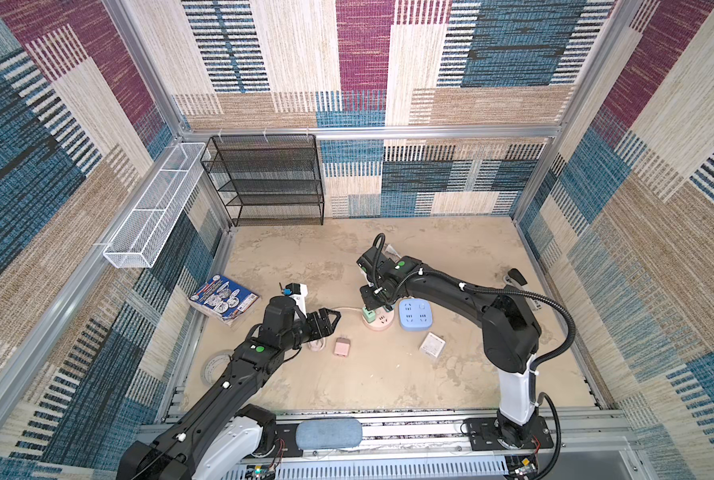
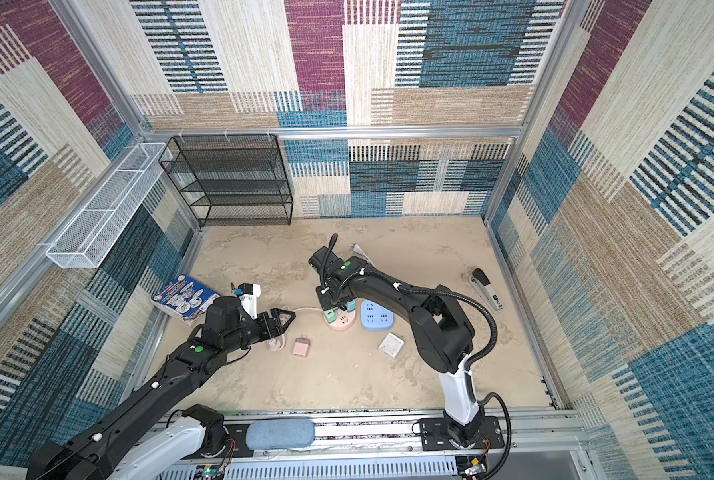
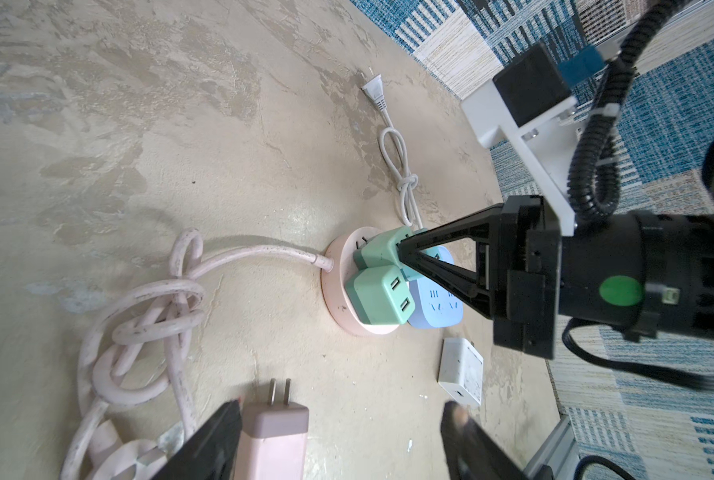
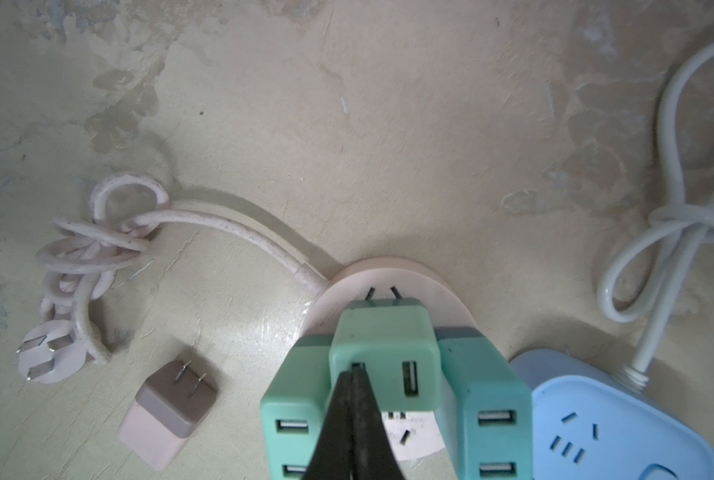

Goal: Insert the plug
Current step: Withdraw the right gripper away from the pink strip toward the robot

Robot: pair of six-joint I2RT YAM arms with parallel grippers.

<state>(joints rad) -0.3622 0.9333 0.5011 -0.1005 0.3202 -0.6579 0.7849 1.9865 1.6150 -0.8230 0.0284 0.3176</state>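
Observation:
A round pink socket point(image 1: 382, 326) lies mid-table with mint-green USB plugs standing on it. In the right wrist view the middle green plug point(image 4: 384, 345) leans on the socket point(image 4: 388, 274), two of the socket's slanted slots showing behind it. My right gripper point(image 4: 353, 374) is shut, its tips pressed against that plug's face by a USB port, and holds nothing. My left gripper point(image 3: 345, 405) is open just left of the socket, above a loose pink plug point(image 3: 276, 436) lying flat beside one finger, not gripped. Both top views show both grippers point(image 1: 332, 318) point(image 2: 330, 305).
A blue power strip point(image 1: 415, 314) lies just right of the socket, its white cord point(image 4: 675, 208) knotted behind. A white adapter point(image 1: 432, 345) lies in front. The pink cord bundle point(image 3: 139, 332), a book point(image 1: 223, 298), a tape roll point(image 1: 216, 365), a stapler point(image 2: 486, 289) and a black rack point(image 1: 268, 183) are around.

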